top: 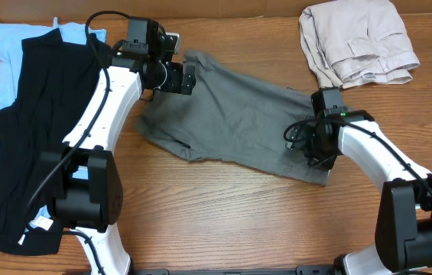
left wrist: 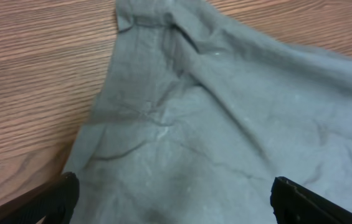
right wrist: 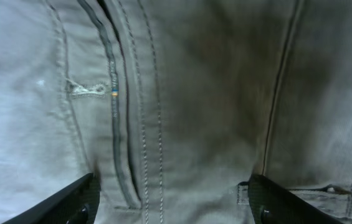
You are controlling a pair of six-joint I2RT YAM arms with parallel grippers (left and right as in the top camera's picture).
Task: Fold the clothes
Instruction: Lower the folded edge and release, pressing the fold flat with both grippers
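Shorts [top: 231, 114] lie spread on the table [top: 200, 221]; left tool [top: 190, 78] open above their left end, right tool [top: 301, 147] open over their right end. Risk: a shallow pinch catches one layer, dragging the fold askew

Overhead: looks straight down on the table [top: 223, 221]. Left wrist: close, slanting down over one edge of the shorts [left wrist: 225, 124]. Right wrist: closer still, seemingly near the fly seam; both patches lie within the overhead's field.
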